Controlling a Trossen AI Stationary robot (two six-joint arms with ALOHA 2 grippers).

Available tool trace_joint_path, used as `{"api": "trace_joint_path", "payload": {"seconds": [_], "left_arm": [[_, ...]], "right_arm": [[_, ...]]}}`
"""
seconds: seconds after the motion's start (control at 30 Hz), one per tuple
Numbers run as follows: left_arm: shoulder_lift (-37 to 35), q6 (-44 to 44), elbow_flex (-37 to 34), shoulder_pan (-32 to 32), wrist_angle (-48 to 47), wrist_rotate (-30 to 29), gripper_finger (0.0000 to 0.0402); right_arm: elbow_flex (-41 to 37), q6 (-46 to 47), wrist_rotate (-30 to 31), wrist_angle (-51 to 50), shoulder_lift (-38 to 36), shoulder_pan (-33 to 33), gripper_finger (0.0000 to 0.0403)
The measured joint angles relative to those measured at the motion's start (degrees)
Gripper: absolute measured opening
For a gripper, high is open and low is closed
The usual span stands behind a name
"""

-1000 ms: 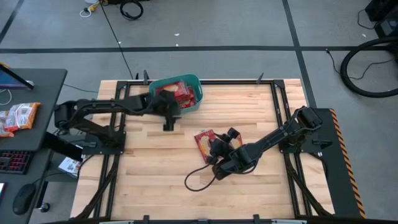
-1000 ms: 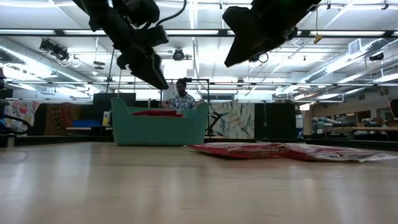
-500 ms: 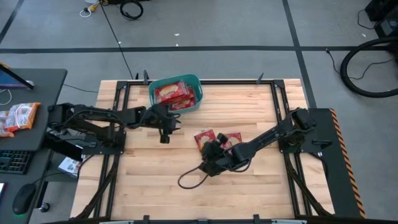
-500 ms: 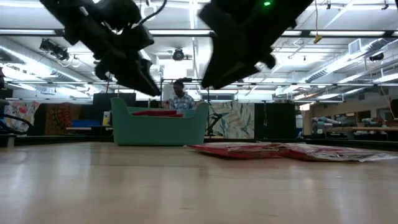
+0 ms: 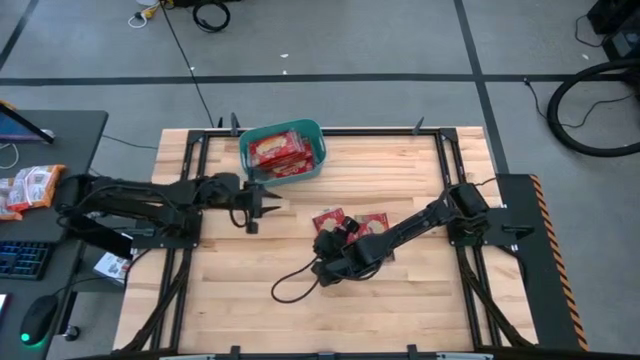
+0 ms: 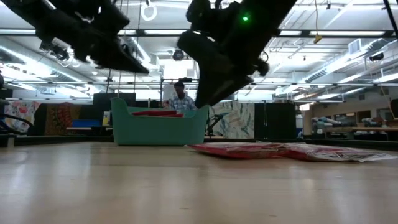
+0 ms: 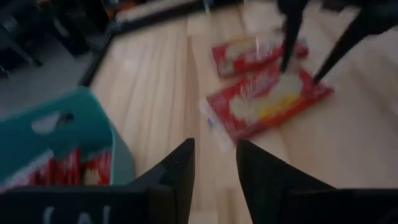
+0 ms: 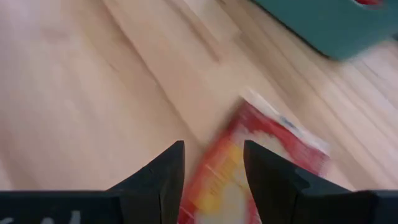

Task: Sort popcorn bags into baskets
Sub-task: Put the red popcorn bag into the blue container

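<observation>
The teal basket stands near the table's far edge with red popcorn bags lying inside it. Two more popcorn bags lie flat on the wood at mid-table; the low view shows them as a flat red strip beside the basket. My left gripper hovers open just near of the basket, holding nothing; its wrist view shows both loose bags ahead. My right gripper hangs open above the left-hand bag, empty.
A black cable loops over the wood below the right arm. A black frame borders the table. A desk with orange-and-white snack packets stands off the table's left side. Bare wood lies near and right of the bags.
My left gripper has drawn back from over the basket toward the table's near-left, uncovering the bags in it. My right gripper has travelled toward the table's left edge and come to hover over the left-hand loose bag. The two bags on the table have stayed put.
</observation>
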Motion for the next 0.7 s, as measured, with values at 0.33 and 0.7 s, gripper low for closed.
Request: {"api": "trace_joint_path", "payload": {"seconds": [0.33, 0.7], "left_arm": [[-4.5, -1.9, -2.1, -0.9, 0.2, -0.7, 0.0123], [-6.0, -4.4, -2.3, -2.9, -1.7, -2.8, 0.0123]], "right_arm": [[0.5, 3.2, -6.9, -7.8, -0.2, -0.7, 0.018], [0.5, 2.2, -10.6, -6.3, 0.6, -1.0, 0.0189]]}}
